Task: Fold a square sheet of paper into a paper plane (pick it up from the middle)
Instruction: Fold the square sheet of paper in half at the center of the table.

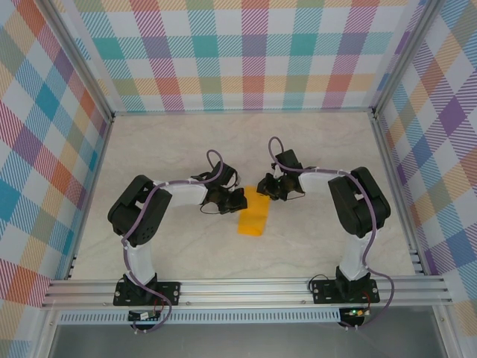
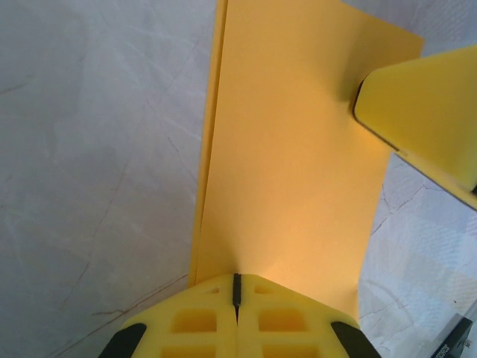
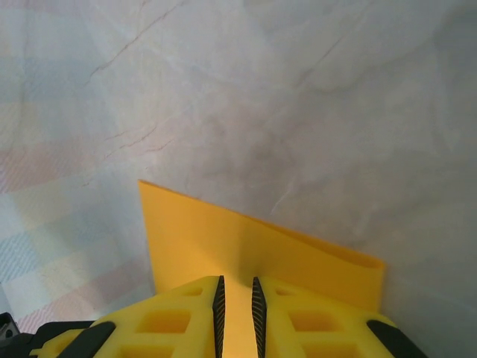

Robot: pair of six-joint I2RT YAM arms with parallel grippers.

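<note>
Lab test cell, plaid backdrop walls (image 1: 253,52), aluminium frame (image 1: 246,287), marbled tabletop (image 1: 186,142)

My right gripper (image 1: 274,187) is covering the paper's (image 1: 252,220) far end from above; in my left wrist view that paper runs off the top edge.

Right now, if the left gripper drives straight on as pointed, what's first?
The square sheet of paper, folded, right at the shut tips of the left gripper. Beyond it, table; a finger of the right gripper sits off to one side, probably clear.
</note>
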